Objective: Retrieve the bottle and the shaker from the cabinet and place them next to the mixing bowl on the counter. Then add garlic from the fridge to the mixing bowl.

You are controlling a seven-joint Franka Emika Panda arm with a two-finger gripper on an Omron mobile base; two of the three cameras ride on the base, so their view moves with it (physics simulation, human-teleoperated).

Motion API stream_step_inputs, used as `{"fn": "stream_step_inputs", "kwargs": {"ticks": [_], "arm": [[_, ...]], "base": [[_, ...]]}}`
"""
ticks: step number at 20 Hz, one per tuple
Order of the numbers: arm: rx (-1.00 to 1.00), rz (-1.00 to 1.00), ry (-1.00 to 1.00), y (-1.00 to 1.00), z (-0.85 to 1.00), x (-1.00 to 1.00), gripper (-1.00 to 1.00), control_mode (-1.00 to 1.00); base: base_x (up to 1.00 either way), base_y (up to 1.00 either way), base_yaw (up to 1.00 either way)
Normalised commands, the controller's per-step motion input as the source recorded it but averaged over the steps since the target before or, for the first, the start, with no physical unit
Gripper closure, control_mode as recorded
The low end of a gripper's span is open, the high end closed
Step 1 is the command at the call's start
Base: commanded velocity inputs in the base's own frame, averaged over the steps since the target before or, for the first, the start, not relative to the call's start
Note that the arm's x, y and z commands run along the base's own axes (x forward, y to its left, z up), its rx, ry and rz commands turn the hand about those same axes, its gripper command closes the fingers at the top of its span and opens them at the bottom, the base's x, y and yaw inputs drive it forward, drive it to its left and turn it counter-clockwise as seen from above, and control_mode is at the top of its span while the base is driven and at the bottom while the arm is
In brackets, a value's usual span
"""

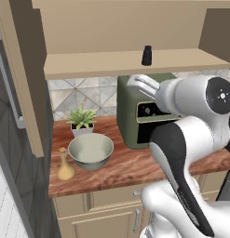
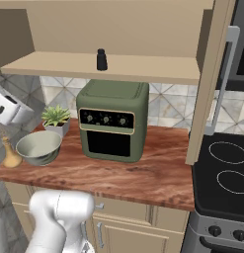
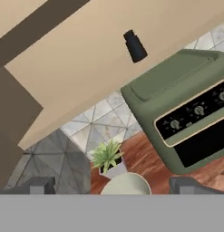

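Reaching: the white arm rises from the lower right of the left base view, its elbow bent in front of the green oven [image 1: 139, 111], its wrist turned toward the open cabinet.
Gripper: in the hand view the gripper [image 3: 112, 186] looks past its two dark tips at the shelf and the counter; the fingers [image 3: 38, 186] are spread wide and released, holding nothing and touching nothing.
Shaker: the dark shaker [image 2: 101, 59] stands upright near the front edge of the cabinet shelf [image 2: 54, 66], above the oven, with bare shelf on both sides of it.
Bottle: the tan bottle [image 1: 65, 165] stands upright on the counter near its left front corner, just beside the mixing bowl [image 1: 91, 151]; whether they touch, I cannot tell.
Bowl: toward the counter's left end, in front of the potted plant [image 1: 81, 121].
Counter: the wooden counter [image 2: 143, 173] lies bare along its front edge and to the oven's right, up to the cabinet's side panel [image 2: 207, 84].
Stove: the black stove [image 2: 224, 168] adjoins the counter's right edge.
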Motion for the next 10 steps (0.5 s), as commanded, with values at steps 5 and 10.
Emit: {"fn": "stream_step_inputs", "kwargs": {"ticks": [5, 10], "arm": [[-0.26, -0.01, 0.01, -0.52, 0.12, -0.06, -1.00, -1.00], [-0.29, 0.00, -0.02, -0.65, 0.00, -0.04, -1.00, -1.00]], "base": [[0.00, 0.00, 0.00], [0.00, 0.00, 0.00]]}}
